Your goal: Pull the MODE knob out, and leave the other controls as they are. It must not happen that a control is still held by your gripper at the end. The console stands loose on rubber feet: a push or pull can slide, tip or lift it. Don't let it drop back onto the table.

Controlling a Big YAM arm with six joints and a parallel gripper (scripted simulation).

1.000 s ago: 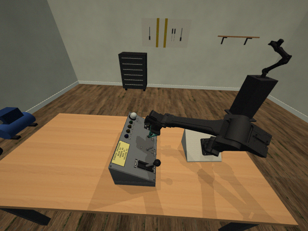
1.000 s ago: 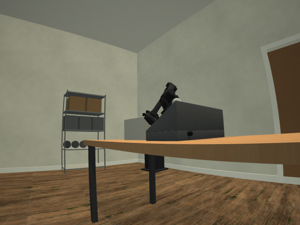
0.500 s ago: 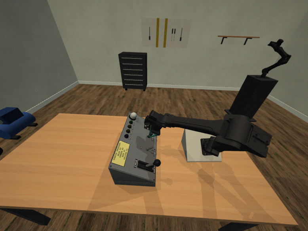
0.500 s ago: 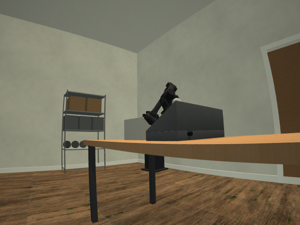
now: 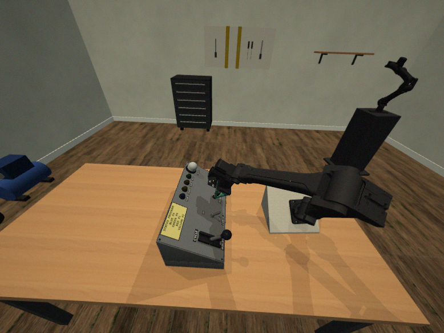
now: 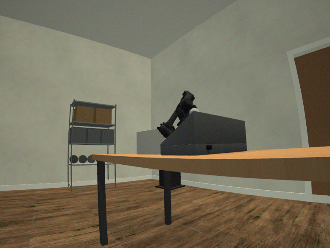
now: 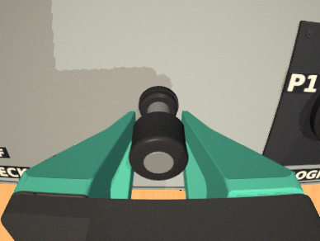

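The grey sloped console (image 5: 200,209) (image 6: 210,131) stands in the middle of the wooden table (image 5: 89,232) (image 6: 239,162). In the wrist view my green-fingered gripper (image 7: 158,116) is shut on the black MODE knob (image 7: 159,146), one finger on each side of its cap. The knob's thin stem leads back to the grey panel (image 7: 181,21). In the top view the gripper (image 5: 218,194) points down at the panel's upper right part, and the fingers hide the knob there. The exterior view shows only the console's back, with the arm (image 6: 181,110) behind it.
The panel also bears a white ball knob (image 5: 192,166), a column of round buttons (image 5: 185,186), a yellow label (image 5: 174,220), a small toggle (image 5: 216,214) and a lever with a black ball (image 5: 226,234). The arm's base stands on a grey block (image 5: 275,211) to the console's right.
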